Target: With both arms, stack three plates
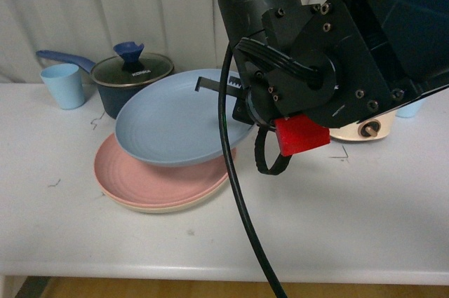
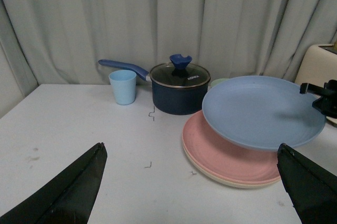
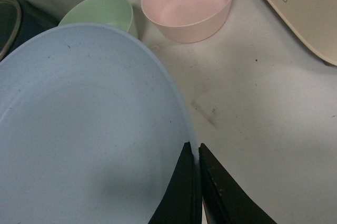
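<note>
The blue plate (image 1: pixel 175 126) hangs tilted just above the pink plate (image 1: pixel 147 179), which lies on the beige plate (image 1: pixel 172 206), of which only a thin rim shows. My right gripper (image 3: pixel 194 147) is shut on the blue plate's (image 3: pixel 79 129) right rim; in the front view its fingers (image 1: pixel 214 85) reach over the plate. My left gripper (image 2: pixel 192 153) is open and empty, held back over the table, apart from the stack: blue plate (image 2: pixel 263 110), pink plate (image 2: pixel 226 155), beige rim (image 2: pixel 239 184).
A dark blue pot (image 1: pixel 130 77) with a glass lid and a light blue cup (image 1: pixel 63 85) stand behind the plates. A small green bowl (image 3: pixel 100 12) and pink bowl (image 3: pixel 189 2) sit beyond. A cream appliance (image 1: pixel 361 130) is at the right.
</note>
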Tool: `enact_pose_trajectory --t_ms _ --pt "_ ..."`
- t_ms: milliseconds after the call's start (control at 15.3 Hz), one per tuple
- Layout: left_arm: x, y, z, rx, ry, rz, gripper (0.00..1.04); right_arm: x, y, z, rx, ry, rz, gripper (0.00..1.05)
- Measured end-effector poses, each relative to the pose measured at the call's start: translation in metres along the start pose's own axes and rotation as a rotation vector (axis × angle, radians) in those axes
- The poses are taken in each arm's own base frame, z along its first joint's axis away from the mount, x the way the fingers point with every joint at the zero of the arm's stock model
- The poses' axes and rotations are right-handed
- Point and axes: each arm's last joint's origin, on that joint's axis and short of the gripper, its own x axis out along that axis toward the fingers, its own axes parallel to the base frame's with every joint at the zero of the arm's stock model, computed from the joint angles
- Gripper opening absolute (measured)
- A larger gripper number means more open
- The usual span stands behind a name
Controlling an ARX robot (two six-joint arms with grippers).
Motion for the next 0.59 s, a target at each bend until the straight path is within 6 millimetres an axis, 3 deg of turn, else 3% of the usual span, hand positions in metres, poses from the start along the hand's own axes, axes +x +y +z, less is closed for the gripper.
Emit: enact_pose_trajectory --t_ms 458,589 --pt "0.000 0.000 0.000 0.000 0.000 0.000 0.98 0.010 0.016 -0.024 -0.080 0.080 -0.001 0.02" --pt "0.000 0.000 0.000 0.000 0.000 0.000 0.98 0.013 0.016 -0.027 -0.082 0.087 0.010 0.21"
